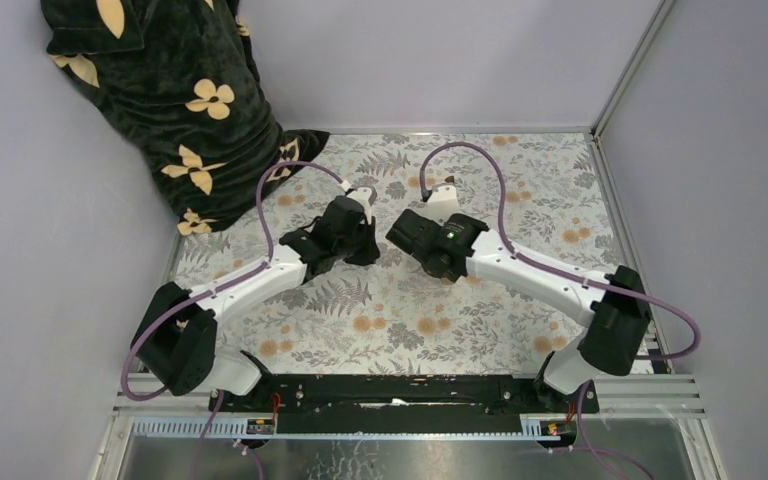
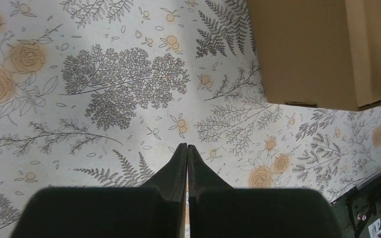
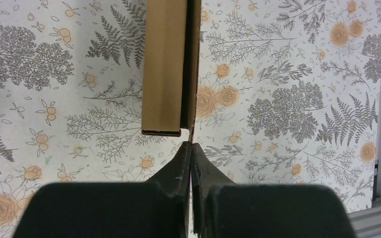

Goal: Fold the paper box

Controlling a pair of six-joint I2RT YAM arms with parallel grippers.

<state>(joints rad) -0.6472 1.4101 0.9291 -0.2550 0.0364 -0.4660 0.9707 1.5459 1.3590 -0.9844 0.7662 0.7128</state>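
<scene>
Jaws both shut; paper box (image 3: 163,64) just ahead of right jaws.

My left gripper (image 2: 187,148) is black; ahead-right of it I see the paper box (image 2: 317,49), plain brown. The tablecloth (image 2: 119,89) beneath is white with grey ferns and orange blossoms. Beyond it, the blanket (image 1: 160,100) is dark with cream flowers.

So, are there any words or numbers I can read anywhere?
None can be read.
The paper box is plain brown, with no print.
The tablecloth has only flowers and ferns.
The white tag by the table's edge is too small and blurred to read.
</scene>
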